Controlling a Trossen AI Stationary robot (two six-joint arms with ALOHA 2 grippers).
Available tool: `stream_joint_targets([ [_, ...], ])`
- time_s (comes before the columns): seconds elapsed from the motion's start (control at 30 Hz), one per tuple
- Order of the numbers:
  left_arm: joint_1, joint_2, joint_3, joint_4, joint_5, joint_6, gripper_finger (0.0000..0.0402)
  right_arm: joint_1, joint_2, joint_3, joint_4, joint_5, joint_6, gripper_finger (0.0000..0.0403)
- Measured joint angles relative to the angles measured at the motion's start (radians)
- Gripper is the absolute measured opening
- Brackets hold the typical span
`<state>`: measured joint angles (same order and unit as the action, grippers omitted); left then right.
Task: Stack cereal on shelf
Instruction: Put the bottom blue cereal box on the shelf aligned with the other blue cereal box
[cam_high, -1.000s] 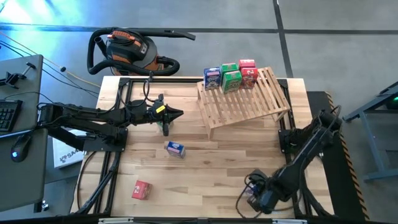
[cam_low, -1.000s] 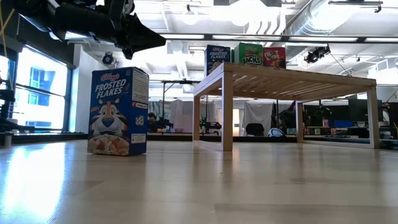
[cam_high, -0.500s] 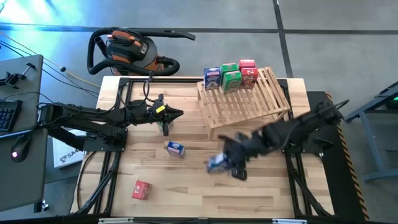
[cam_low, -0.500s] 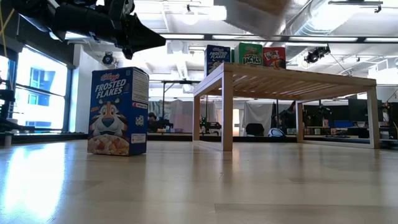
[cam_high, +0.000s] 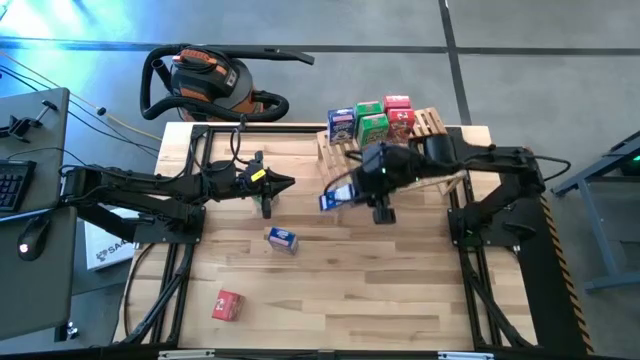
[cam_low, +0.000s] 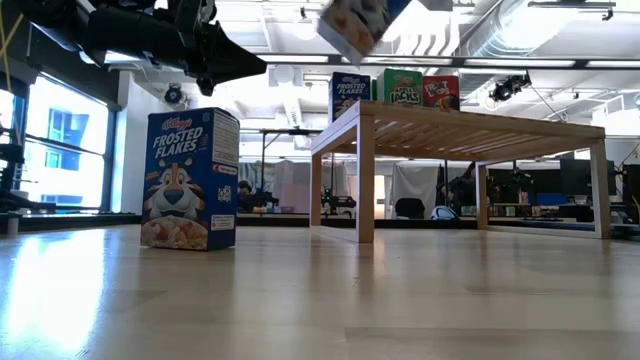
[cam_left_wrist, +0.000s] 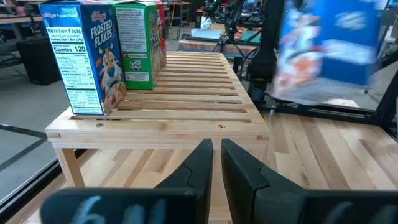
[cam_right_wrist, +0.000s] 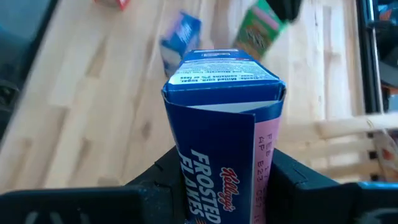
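While your right gripper (cam_high: 352, 190) carries a small blue rectangular cardboard cereal box (cam_high: 336, 197) in the air just off the front corner of the light wooden slatted shelf (cam_high: 440, 150), treat that box as light, hollow and easily dented. The fingers are part closed, one against each of the box's two broad printed faces, as the right wrist view shows (cam_right_wrist: 221, 149), with the top flap end sticking out of the jaws toward the open table.

Judge the card as fairly slick (printed, glossy stock), so a squeeze firm enough to stop slipping yet short of crushing the walls looks right; taking hold low on the broad faces, near a folded edge where the card is stiffest, should serve best.

On the shelf's far edge stand three boxes in a tight cluster: a blue one (cam_high: 342, 124), a green (cam_high: 372, 124) and a red (cam_high: 399, 116). Well in front of the shelf, on the plank table, lie another blue box (cam_high: 282, 239) and, farther out still, a red box (cam_high: 228, 305).

Your left gripper (cam_high: 284, 182) waits beside the shelf's near end, fingers pressed together and holding nothing.
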<state>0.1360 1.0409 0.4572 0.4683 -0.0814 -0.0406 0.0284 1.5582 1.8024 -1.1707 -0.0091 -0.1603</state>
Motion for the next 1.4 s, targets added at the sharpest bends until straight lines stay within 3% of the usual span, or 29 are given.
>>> stream_joint_targets([
  [0.2,0.001,0.028,0.0,0.003,0.0,0.0,0.0023,-0.109,0.001,-0.006,-0.124,-0.007,-0.043,0.0122],
  [0.4,0.001,0.091,0.001,0.067,0.004,0.0,0.0023,-0.16,0.001,-0.016,-0.138,-0.006,-0.066,0.0122],
  [0.73,0.001,0.104,0.001,0.085,0.045,0.001,0.0023,-0.166,0.001,-0.017,-0.205,0.01,-0.05,0.0122],
  [1.4,0.001,0.104,0.001,0.1,0.046,-0.007,0.0023,-0.199,0.052,-0.016,-0.158,0.076,-0.118,0.0122],
])
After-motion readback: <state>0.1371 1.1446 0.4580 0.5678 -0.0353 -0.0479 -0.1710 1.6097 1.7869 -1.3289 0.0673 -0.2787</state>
